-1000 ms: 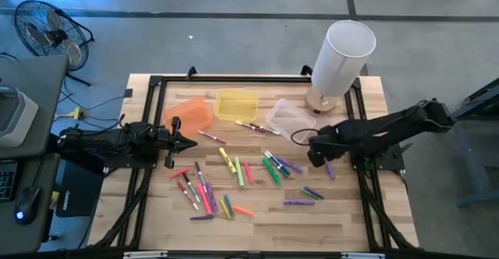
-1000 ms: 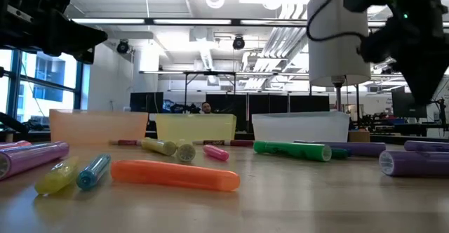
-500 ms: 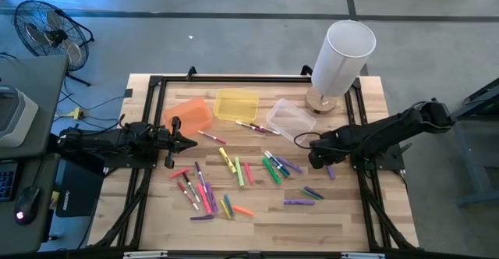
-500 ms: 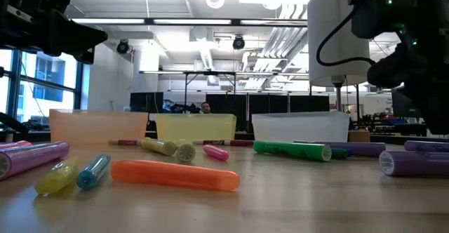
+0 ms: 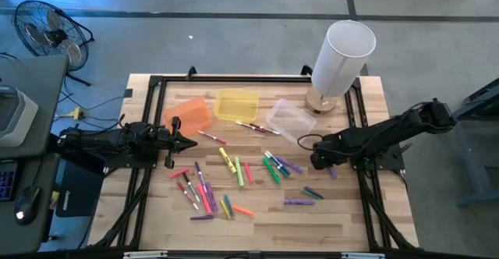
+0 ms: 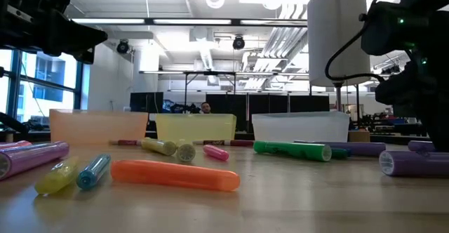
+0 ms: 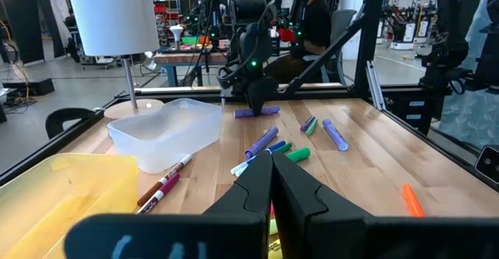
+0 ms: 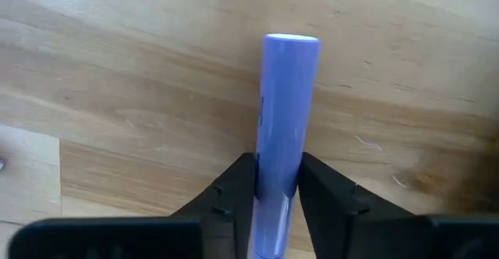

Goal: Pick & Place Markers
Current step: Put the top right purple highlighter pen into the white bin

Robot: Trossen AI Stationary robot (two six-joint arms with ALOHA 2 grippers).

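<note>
Wooden tabletop [image 5: 265, 220] unchanged; right gripper [image 8: 277, 182] has sunk lower, fingers part open around a purple capped marker [image 8: 284, 118]. Left gripper [image 7: 270, 182], fingers together, stays left.

An orange marker [image 6: 175, 175] lies nearest, with three bins [image 6: 195, 127] lined up behind.

Dark jointed arms, seemingly black-cabled
</note>
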